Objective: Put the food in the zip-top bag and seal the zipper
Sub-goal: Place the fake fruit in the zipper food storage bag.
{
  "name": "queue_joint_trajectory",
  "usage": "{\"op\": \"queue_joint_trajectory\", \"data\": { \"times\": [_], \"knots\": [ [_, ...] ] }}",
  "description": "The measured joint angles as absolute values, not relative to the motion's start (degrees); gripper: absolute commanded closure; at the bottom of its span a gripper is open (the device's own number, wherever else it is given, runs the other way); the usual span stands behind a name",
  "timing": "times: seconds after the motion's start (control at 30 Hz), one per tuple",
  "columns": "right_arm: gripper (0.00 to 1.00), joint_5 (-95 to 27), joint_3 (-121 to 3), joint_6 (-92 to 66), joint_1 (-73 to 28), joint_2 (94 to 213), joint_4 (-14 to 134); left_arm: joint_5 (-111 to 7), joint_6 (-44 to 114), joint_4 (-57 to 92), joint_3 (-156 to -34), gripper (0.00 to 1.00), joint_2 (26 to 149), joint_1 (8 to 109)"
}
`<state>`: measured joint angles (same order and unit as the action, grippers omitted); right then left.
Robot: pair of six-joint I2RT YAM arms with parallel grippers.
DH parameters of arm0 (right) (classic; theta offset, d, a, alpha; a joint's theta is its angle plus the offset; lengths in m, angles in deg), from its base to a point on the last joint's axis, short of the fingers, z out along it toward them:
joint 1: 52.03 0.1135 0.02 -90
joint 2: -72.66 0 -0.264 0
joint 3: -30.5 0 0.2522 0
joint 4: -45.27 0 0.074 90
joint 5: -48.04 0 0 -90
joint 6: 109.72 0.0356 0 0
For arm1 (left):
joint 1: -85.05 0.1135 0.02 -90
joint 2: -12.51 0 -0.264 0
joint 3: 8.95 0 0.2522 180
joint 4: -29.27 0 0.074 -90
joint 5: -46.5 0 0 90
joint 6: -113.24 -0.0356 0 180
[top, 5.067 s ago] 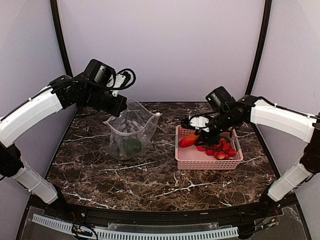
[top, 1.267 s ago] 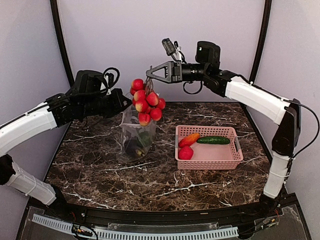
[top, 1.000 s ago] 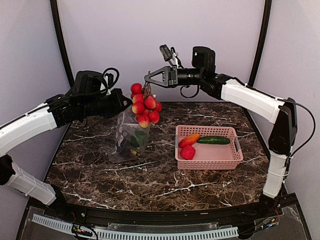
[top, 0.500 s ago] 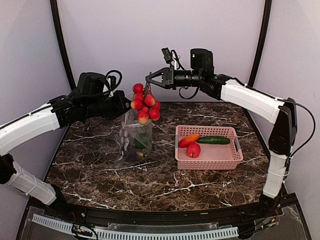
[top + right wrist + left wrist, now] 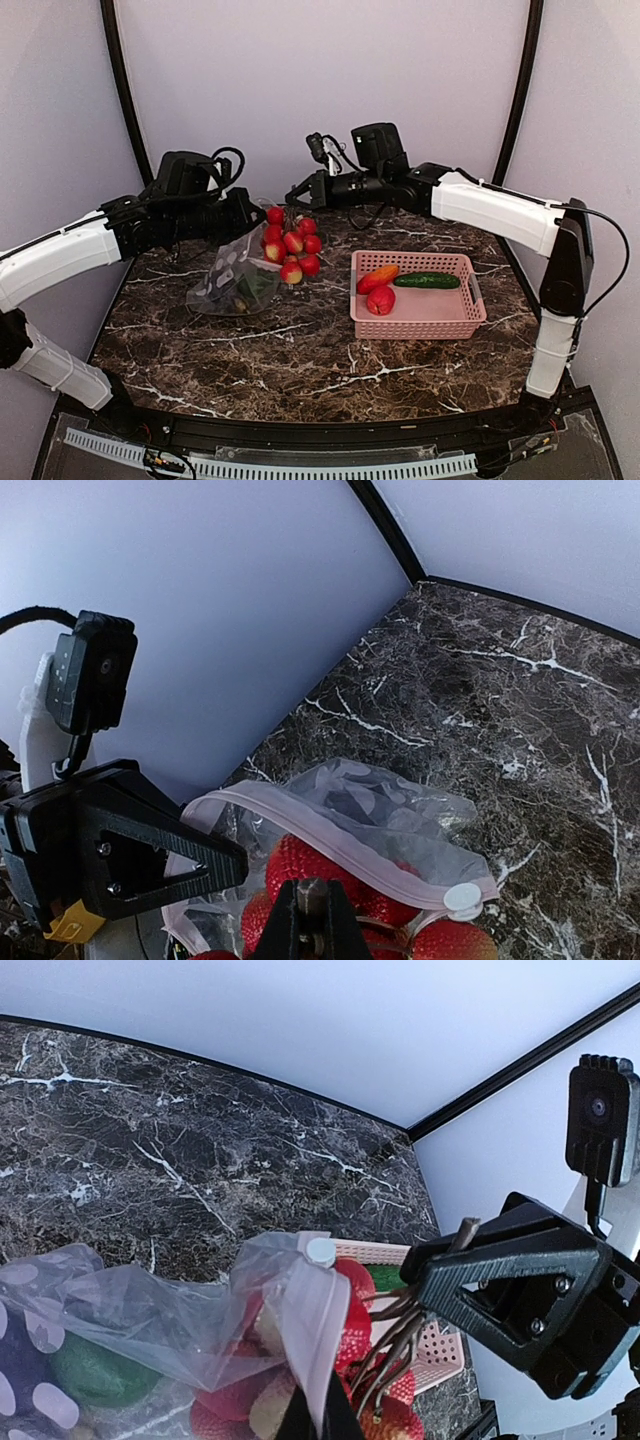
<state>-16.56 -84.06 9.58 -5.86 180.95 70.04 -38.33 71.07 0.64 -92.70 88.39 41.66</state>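
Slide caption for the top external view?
Left end effector pinches the spotted bag; right end effector holds a red berry cluster at its mouth.

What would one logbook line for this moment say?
left gripper: shut on zip-top bag mouth | right gripper: shut on berry cluster at bag mouth | basket: cucumber, orange-red piece, red fruit
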Motion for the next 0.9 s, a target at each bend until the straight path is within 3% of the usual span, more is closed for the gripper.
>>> {"op": "queue_joint_trajectory", "data": {
  "times": [0.27,0.67,0.9],
  "knots": [
    [1.0,-17.1,-84.1,9.3,-3.2,179.2,72.6,-38.2,70.9,0.9,-92.6,0.99,88.4,41.7],
    [1.0,-1.8,-84.0,8.6,-2.8,179.1,65.0,-39.4,69.7,1.7,-92.6,0.99,89.0,41.7],
    [1.0,0.9,-81.7,7.9,-3.6,179.1,61.7,-41.2,67.3,1.7,-92.6,0.99,89.0,41.7]
  ]
}}
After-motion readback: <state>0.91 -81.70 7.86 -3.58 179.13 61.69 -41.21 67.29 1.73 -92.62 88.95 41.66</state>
